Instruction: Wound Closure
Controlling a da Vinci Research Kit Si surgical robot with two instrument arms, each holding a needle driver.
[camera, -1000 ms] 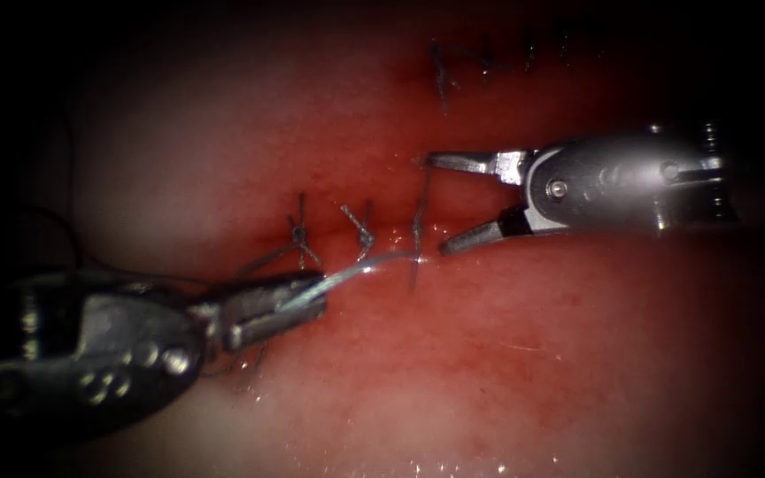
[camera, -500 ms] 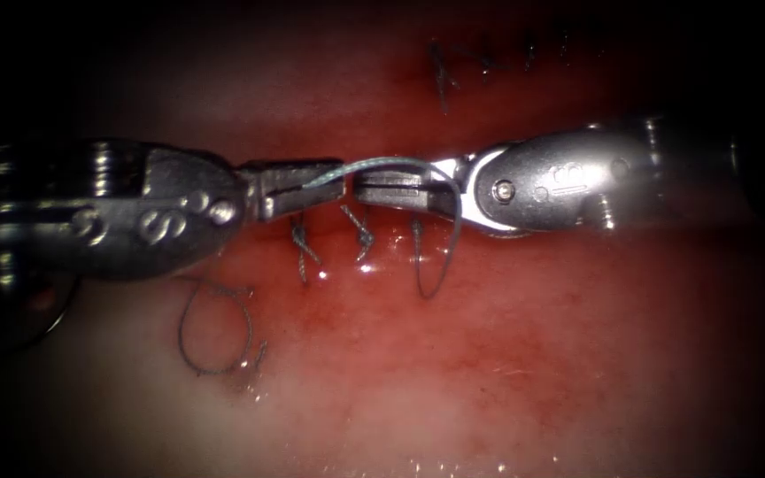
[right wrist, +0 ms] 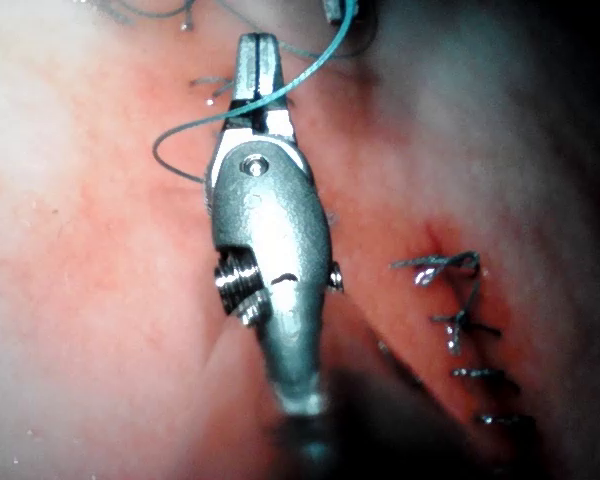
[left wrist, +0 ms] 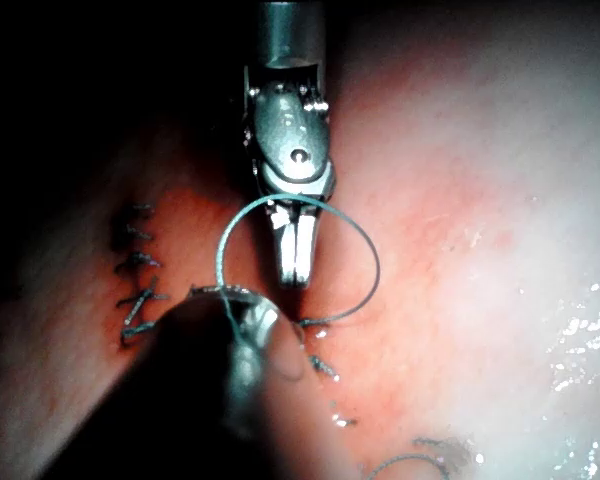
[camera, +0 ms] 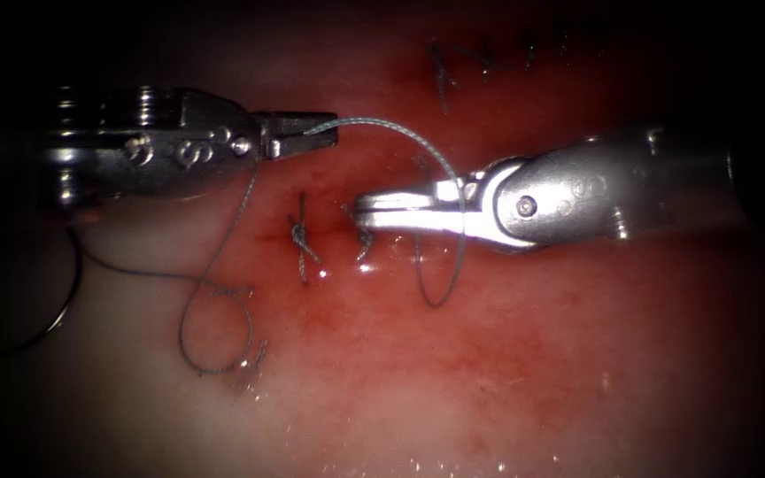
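The left hand [camera: 303, 134] has drawn up and to the left, away from the right hand [camera: 382, 205], whose tip it was meeting half a second ago. The thread [camera: 400, 133] between them has opened into a long arc.

The left hand is clamped on the thread at its tip. The right hand's jaws lie together with nothing seen between them. The thread drops over them near their hinge, sags to a low bend on the tissue [camera: 533, 354] and climbs back to the newest stitch. A dark curve at the far left [camera: 65, 292], well apart from both hands, may be the needle lying free on the tissue, but I cannot tell for sure.

To wrap well, I judge the left hand should keep the arc slack but not floppy. The turn should sit well back from the right hand's tip so it cannot slide off, and nothing should tug on the tied stitches [camera: 301, 241].

The left wrist view looks along the right hand [left wrist: 295, 250] end-on and shows the thread [left wrist: 365, 260] as a near-full ring about its jaws, which the endoscope flattens into a single crossing. The right wrist view shows the strand [right wrist: 300, 75] crossing the right hand [right wrist: 258, 75] close to the tip, and a row of finished stitches [right wrist: 460, 320] beside it.
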